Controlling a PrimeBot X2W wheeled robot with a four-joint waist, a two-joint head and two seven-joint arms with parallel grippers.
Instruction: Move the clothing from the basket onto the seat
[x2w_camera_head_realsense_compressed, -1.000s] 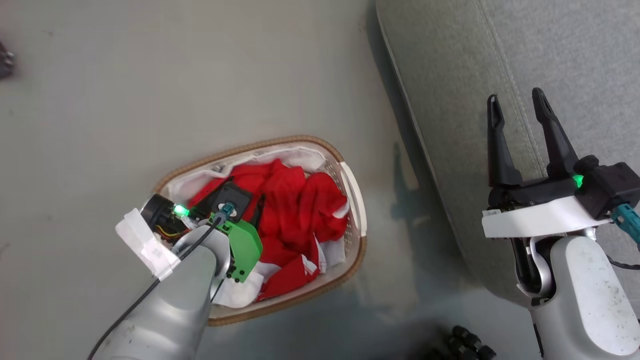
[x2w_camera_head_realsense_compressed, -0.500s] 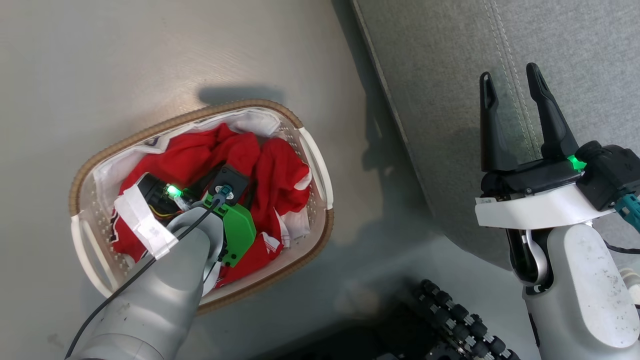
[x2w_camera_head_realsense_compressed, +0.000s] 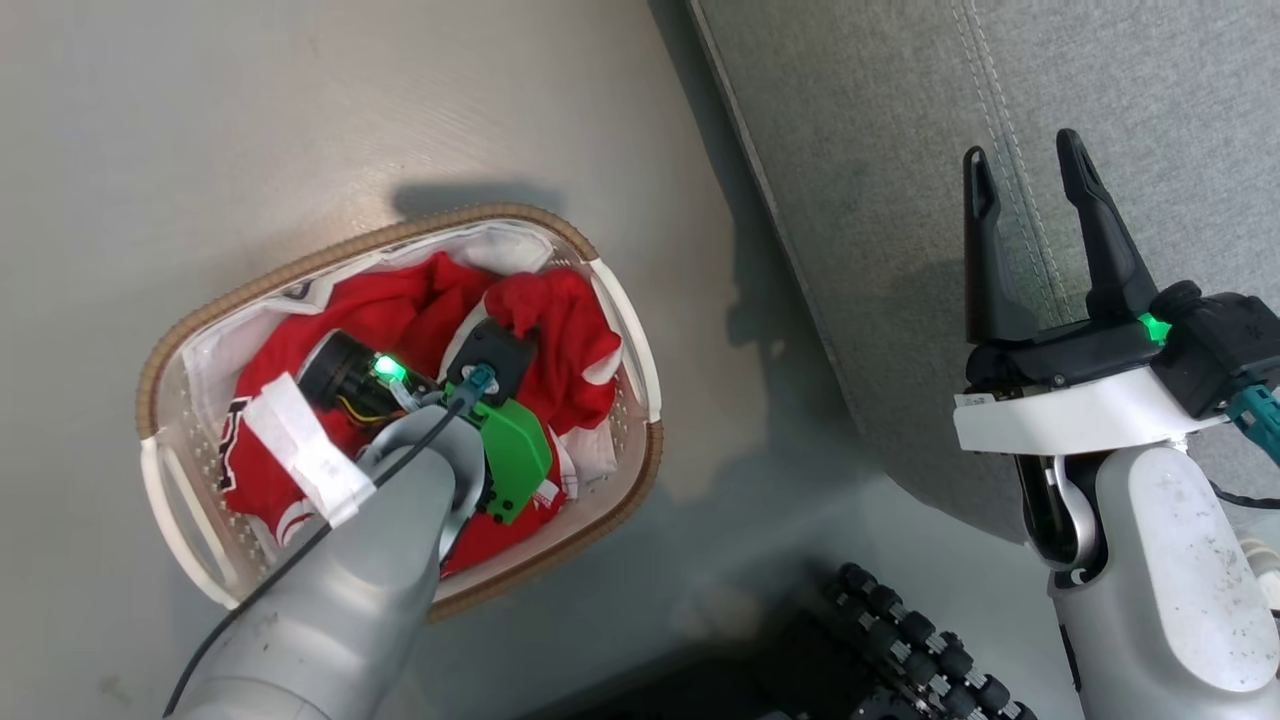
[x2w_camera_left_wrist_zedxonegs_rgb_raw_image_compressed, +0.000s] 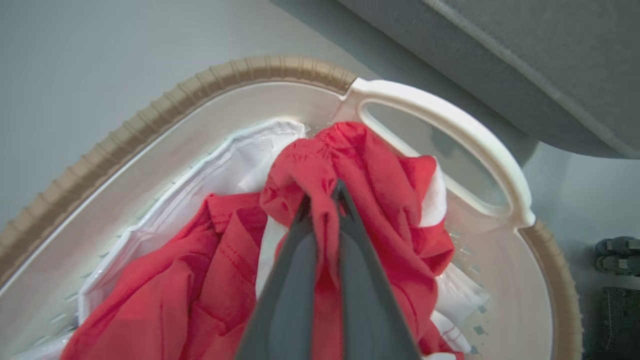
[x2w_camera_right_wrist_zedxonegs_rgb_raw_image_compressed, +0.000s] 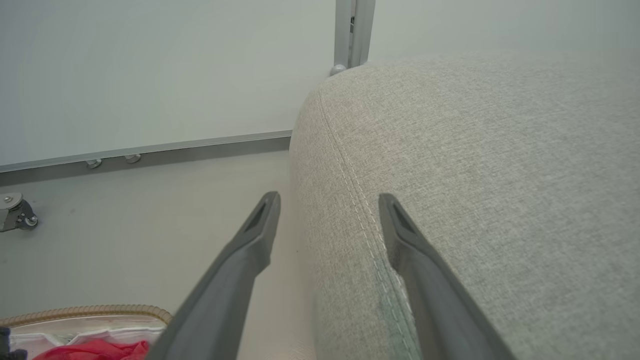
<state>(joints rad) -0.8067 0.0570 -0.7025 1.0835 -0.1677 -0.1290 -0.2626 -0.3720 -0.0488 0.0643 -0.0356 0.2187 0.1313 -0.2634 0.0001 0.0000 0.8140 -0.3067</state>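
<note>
The red jerseys (x2w_camera_head_realsense_compressed: 400, 310) lie heaped in the white basket (x2w_camera_head_realsense_compressed: 180, 330) on the floor. My left wrist (x2w_camera_head_realsense_compressed: 490, 365) reaches down into the basket, covering its own fingers. In the left wrist view my left gripper (x2w_camera_left_wrist_zedxonegs_rgb_raw_image_compressed: 322, 192) is shut on a raised fold of a red jersey (x2w_camera_left_wrist_zedxonegs_rgb_raw_image_compressed: 370, 165), near the basket's handle (x2w_camera_left_wrist_zedxonegs_rgb_raw_image_compressed: 450, 120) and above the white liner (x2w_camera_left_wrist_zedxonegs_rgb_raw_image_compressed: 235, 165). My right gripper (x2w_camera_head_realsense_compressed: 1025, 165) stands open with nothing in it, over the edge of the grey seat (x2w_camera_head_realsense_compressed: 900, 150). It is the open right gripper (x2w_camera_right_wrist_zedxonegs_rgb_raw_image_compressed: 327, 200) that straddles the seat (x2w_camera_right_wrist_zedxonegs_rgb_raw_image_compressed: 475, 175) seam.
The basket stands on pale floor just left of the seat's rounded edge. A black ribbed wheel part (x2w_camera_head_realsense_compressed: 900, 640) of the robot base lies at the bottom. A caster (x2w_camera_right_wrist_zedxonegs_rgb_raw_image_compressed: 15, 212) and a wall rail (x2w_camera_right_wrist_zedxonegs_rgb_raw_image_compressed: 150, 152) are beyond the basket's rim (x2w_camera_right_wrist_zedxonegs_rgb_raw_image_compressed: 85, 312).
The head camera shifted, sliding the basket left in view. My left wrist has moved down and slightly toward the seat, the gripper closing on a fold of red jersey. The right gripper stays open and still.
</note>
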